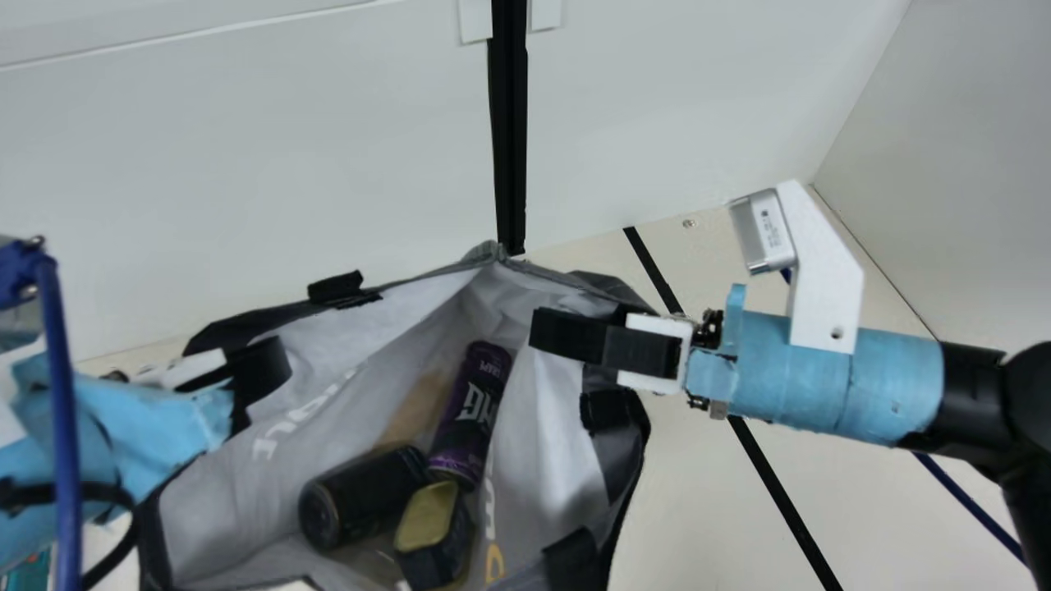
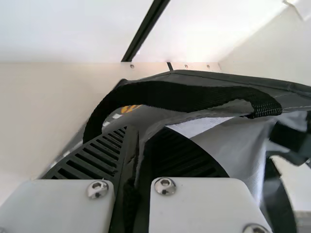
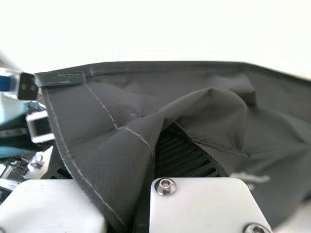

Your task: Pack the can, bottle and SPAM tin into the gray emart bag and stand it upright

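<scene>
All three items were in the gray emart bag (image 1: 546,419), mouth open, on the worktop side (image 1: 698,501) of the back wall. Purple can (image 1: 470,419) lay slanted inside it; dark cylinder (image 1: 361,497), probably the bottle, lay beside the SPAM tin (image 1: 427,521), yellow lid showing, also inside. Left claw (image 1: 259,369) was closed on the bag's wall at one side, fabric pinched between its fingers; right claw (image 1: 566,336) was closed on the wall at the opposite side, one finger inside the mouth. Packing looked done; step in hand seemed to be standing the bag up. Next move called for both claws to draw the walls up evenly, seat the base, then let go gently. Uneven pull could tip it. Couldn't tell if the base sat flat.
</scene>
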`<state>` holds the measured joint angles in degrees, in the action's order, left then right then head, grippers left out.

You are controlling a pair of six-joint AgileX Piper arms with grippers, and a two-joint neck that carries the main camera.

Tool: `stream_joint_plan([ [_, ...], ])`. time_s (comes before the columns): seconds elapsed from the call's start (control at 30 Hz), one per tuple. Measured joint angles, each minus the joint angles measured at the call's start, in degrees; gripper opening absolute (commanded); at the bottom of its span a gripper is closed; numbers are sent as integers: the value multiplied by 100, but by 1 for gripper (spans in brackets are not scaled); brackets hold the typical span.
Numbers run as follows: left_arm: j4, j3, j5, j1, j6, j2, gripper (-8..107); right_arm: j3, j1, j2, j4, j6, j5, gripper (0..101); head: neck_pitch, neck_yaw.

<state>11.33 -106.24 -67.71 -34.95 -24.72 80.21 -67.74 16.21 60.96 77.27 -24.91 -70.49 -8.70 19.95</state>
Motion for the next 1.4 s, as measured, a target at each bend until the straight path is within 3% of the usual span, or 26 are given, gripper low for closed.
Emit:
stream_joint_plan([
  [0.17,218,8,-226,2,170,-183,-8,-279,-4,-292,-336,584,0,0,9,0],
  [0.4,429,702,-209,-132,383,-469,-8,-632,-221,-630,-1038,1547,-1,0,9,0],
  [0.7,802,1361,-205,-38,873,-371,-8,-303,-451,-771,-1957,2298,120,0,9,-9],
  [0.9,862,1247,-211,179,1312,-64,-8,81,-269,-606,-2162,1947,113,0,9,0],
  [1.07,806,857,-228,323,1601,263,-8,322,-47,-368,-2039,1412,101,0,9,-9],
  [1.4,647,-230,-142,331,1849,1081,-8,287,293,166,-1774,318,68,0,9,0],
])
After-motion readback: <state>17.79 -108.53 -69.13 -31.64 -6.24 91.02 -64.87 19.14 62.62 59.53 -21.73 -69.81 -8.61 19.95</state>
